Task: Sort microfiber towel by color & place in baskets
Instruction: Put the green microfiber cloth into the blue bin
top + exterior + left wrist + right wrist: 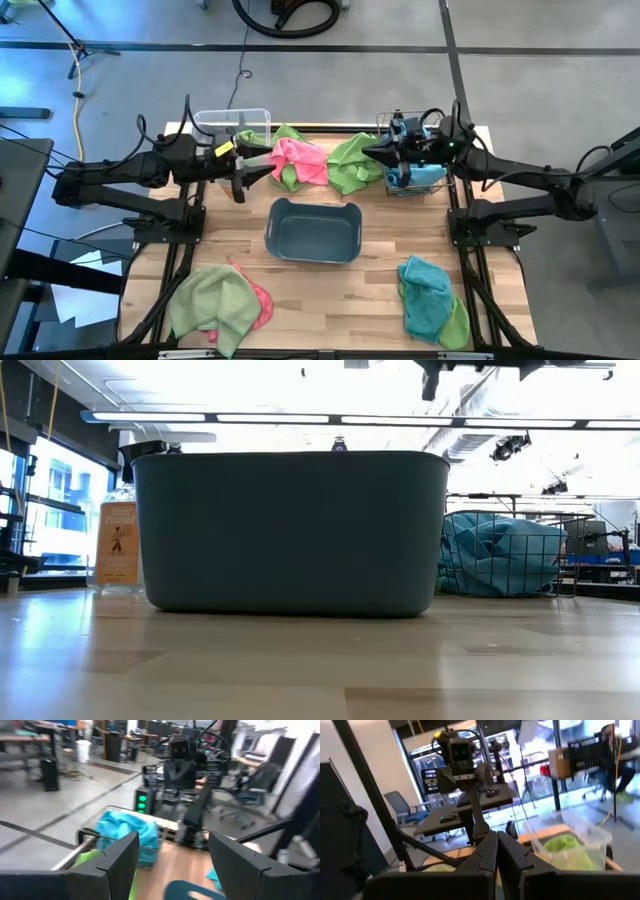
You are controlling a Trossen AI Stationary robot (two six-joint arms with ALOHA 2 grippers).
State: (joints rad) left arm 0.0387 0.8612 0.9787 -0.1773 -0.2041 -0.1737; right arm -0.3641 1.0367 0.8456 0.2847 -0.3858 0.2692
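**Three baskets, towels part sorted — both arms raised at the far side**

Table [330, 290]: pale wood, holding everything below.

Grey-blue tub [312, 231] — middle of the table, largest of the three containers. From above its floor shows bare. In the low view its wall [290, 530] fills about a quarter of the frame and hides what lies behind it.

Clear bin [232, 125] — far left corner. A green towel [566, 843] lies inside, seen through the wall from the right wrist; from above the left arm covers part of the bin.

Wire-mesh basket [412, 170] — far right corner, with blue towel [497, 552] bunched inside, plain through the mesh at table height. From above the right arm crosses over it and only a bit of blue shows.

Loose towels: a pink one [301, 160] and a green one [352, 162] lie between bin and wire basket, with more green under the pink. Near left, a green-and-pink heap [218, 302]. Near right, a blue heap [430, 296] with green at its lower edge.

Left gripper [266, 170] — just beside the pink towel, fingers part open, nothing between them. The tips are well above the cloth.

Right gripper [368, 153] — over the green towel beside the wire basket, fingers pressed together, empty.

Spray bottle [117, 540]: left of the tub in the low view, partly cut off by it.
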